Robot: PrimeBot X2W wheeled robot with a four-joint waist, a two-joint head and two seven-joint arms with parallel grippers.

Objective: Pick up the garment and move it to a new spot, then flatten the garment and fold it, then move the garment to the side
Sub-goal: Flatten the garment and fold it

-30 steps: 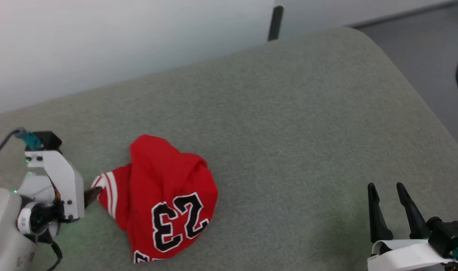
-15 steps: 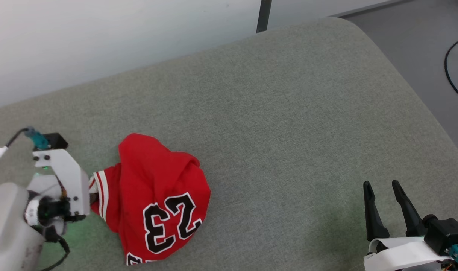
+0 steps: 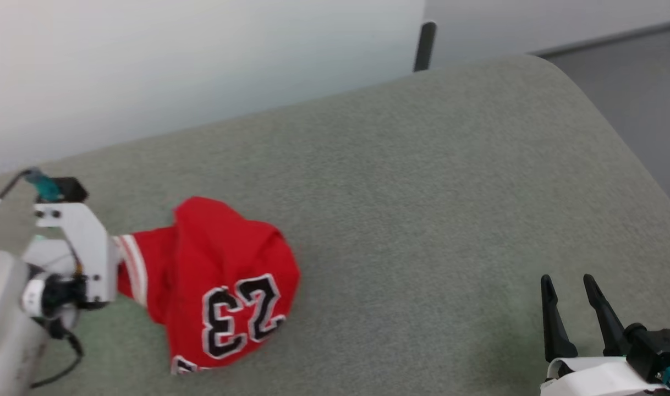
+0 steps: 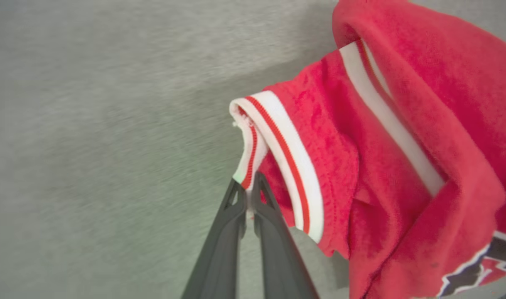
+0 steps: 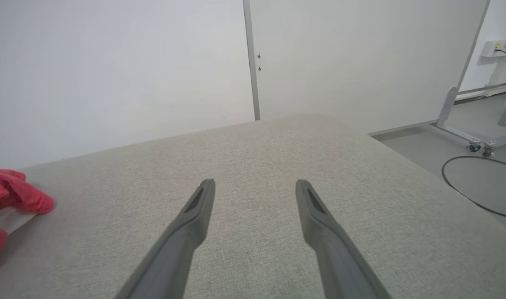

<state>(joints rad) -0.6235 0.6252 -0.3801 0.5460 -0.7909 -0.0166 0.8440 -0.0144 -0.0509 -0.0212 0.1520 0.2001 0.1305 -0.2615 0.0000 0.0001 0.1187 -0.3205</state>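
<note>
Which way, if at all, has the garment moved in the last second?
Yes: leftward. The camera shifted too, but the garment now sits farther left of the dark post, pulled by its striped cuff in the left gripper.

The left gripper point(image 4: 249, 187) has its two dark fingers point(image 4: 219, 249) pressed together, pinching the striped cuff of the garment point(image 4: 402, 166). In the head view its white wrist bracket point(image 3: 84, 247) and pale forearm point(image 3: 5, 335) lean in over the near left part of the padded surface point(image 3: 423, 192). The right gripper point(image 3: 566, 281) hovers over the near right part of that surface, its fingers pointing away from the robot and spread well apart with nothing between them.
</note>
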